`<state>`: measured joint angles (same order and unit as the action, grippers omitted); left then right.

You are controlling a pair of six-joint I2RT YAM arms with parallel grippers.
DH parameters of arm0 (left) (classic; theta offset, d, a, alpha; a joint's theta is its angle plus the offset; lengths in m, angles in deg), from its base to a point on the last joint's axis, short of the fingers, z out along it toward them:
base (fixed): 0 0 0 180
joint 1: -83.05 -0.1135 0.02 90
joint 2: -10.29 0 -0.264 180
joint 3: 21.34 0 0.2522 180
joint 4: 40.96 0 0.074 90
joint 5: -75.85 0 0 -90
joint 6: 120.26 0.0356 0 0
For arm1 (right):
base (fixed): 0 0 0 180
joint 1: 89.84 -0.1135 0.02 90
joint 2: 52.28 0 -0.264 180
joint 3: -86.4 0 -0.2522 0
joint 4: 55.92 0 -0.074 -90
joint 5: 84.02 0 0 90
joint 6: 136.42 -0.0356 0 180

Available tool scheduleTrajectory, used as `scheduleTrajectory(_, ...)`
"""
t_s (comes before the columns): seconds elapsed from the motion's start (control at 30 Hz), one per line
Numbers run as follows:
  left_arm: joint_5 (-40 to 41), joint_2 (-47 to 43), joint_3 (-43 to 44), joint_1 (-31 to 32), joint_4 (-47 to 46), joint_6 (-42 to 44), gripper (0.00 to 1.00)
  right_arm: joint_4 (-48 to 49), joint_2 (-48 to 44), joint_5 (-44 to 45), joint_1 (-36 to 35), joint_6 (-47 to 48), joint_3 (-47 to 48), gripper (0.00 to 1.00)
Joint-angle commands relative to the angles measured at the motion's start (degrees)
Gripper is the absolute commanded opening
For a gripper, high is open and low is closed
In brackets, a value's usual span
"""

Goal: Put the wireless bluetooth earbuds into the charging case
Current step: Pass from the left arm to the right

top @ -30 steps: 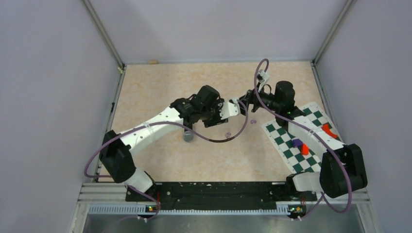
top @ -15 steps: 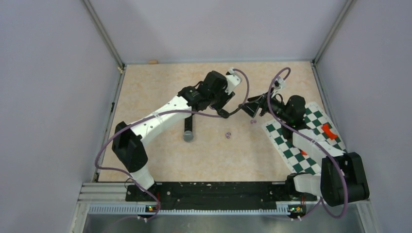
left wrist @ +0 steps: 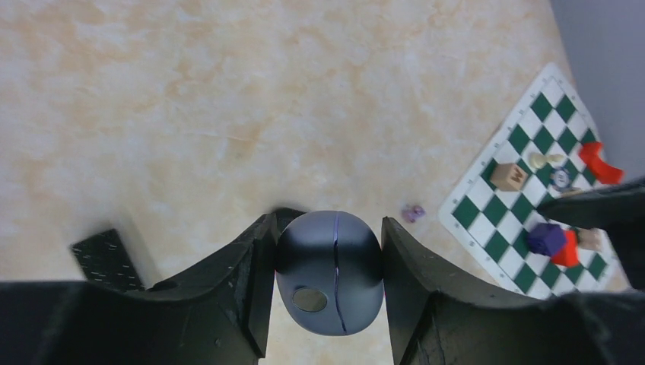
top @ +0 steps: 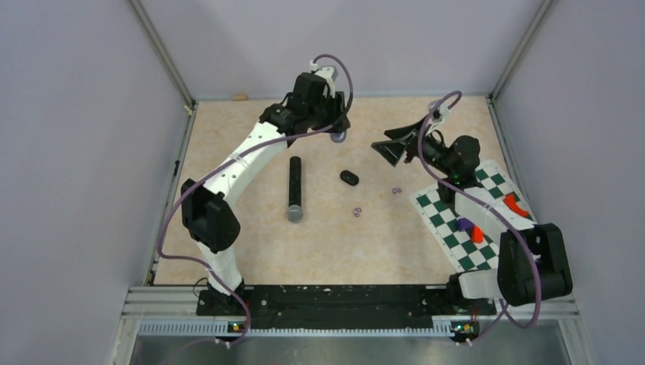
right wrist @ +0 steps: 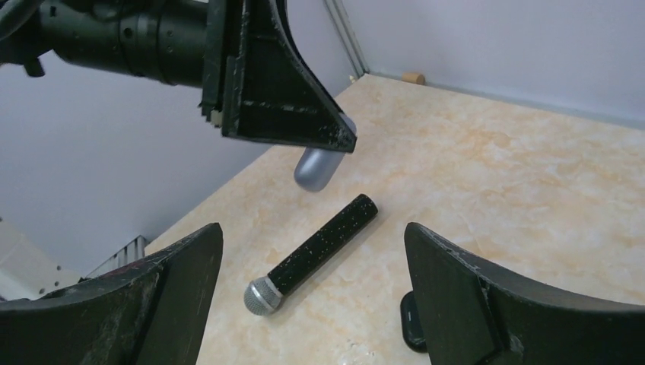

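Observation:
My left gripper [top: 337, 135] is raised near the back of the table, shut on a dark grey egg-shaped charging case [left wrist: 328, 266] with a seam down its middle. From the right wrist view the case [right wrist: 316, 169] hangs below the left finger. My right gripper [top: 388, 150] stands open in the air to the right of it, with nothing between its fingers [right wrist: 313, 228]. Two tiny purple ring-like earbuds [top: 357, 212] [top: 395, 190] lie on the table. A small black oval piece [top: 349, 178] lies near the middle, half hidden behind my right finger [right wrist: 411, 323].
A black microphone [top: 295, 188] with a grey head lies left of the middle, also in the right wrist view [right wrist: 319, 247]. A green-and-white chessboard mat [top: 487, 220] at the right carries red, purple and wooden pieces. Grey walls close in three sides.
My left arm has lifted and swung to the back of the table with the case, uncovering the black oval piece. My right gripper has pulled back a little to the right.

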<state>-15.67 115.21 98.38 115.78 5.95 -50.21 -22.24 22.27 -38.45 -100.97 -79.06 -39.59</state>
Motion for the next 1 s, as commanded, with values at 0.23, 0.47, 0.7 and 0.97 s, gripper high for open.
scheduleTrajectory(0.23,-8.41,1.29,-2.68,3.62,-3.01,-14.73,0.00,0.53,5.99,10.93,-9.44,3.07,1.63,0.86)
scheduleTrajectory(0.47,-7.40,2.06,-2.23,4.76,-2.31,-15.32,0.00,-2.48,4.80,18.11,-10.67,4.19,0.89,0.81)
scheduleTrajectory(0.7,-5.59,2.30,-1.08,5.28,-1.27,-15.03,0.00,-4.88,6.00,17.47,-11.09,4.62,1.54,0.75)
scheduleTrajectory(0.97,-4.46,2.06,-1.11,5.46,-0.97,-14.69,0.00,-4.73,6.85,15.62,-11.79,3.97,1.93,0.63)
